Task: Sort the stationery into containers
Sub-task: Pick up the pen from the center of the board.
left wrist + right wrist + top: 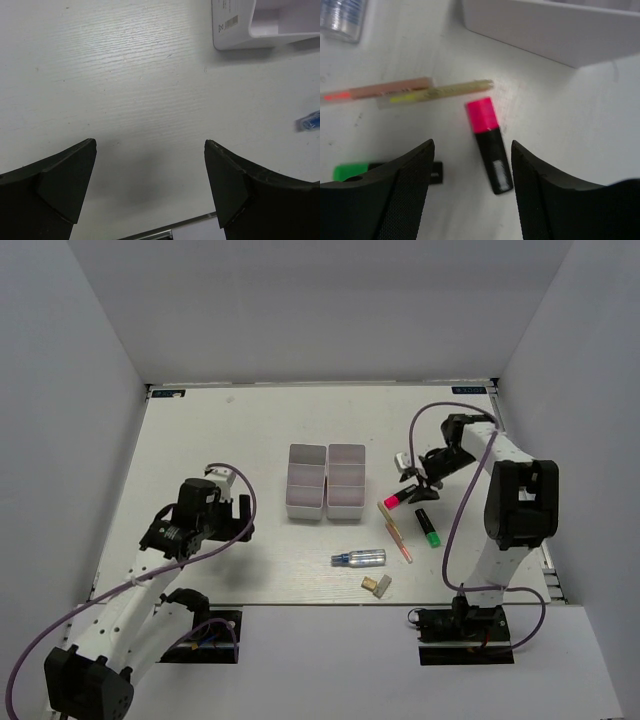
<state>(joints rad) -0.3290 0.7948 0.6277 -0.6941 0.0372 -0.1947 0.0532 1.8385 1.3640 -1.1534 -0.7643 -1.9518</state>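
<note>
**A:** White tabletop (200, 430), grey walls around. What is on the left?

**B:** The left gripper (150, 146) hangs over the tabletop, fingers spread wide, holding nothing. Mid-table stand two white three-compartment plastic trays (305, 510).

**A:** And the right?

**B:** The right gripper (472, 146) is parted too, not yet gripping. The pink-capped black marker (489, 150) lies flat between its fingers (slightly skewed, nearer one than the other), seemingly touching neither. I'd lower squarely, centre on the black barrel, then close.

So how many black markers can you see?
2. The pink-capped marker lies just right of the right-hand tray; the green-capped marker lies further right, nearer the robot. I see none hidden.
</note>
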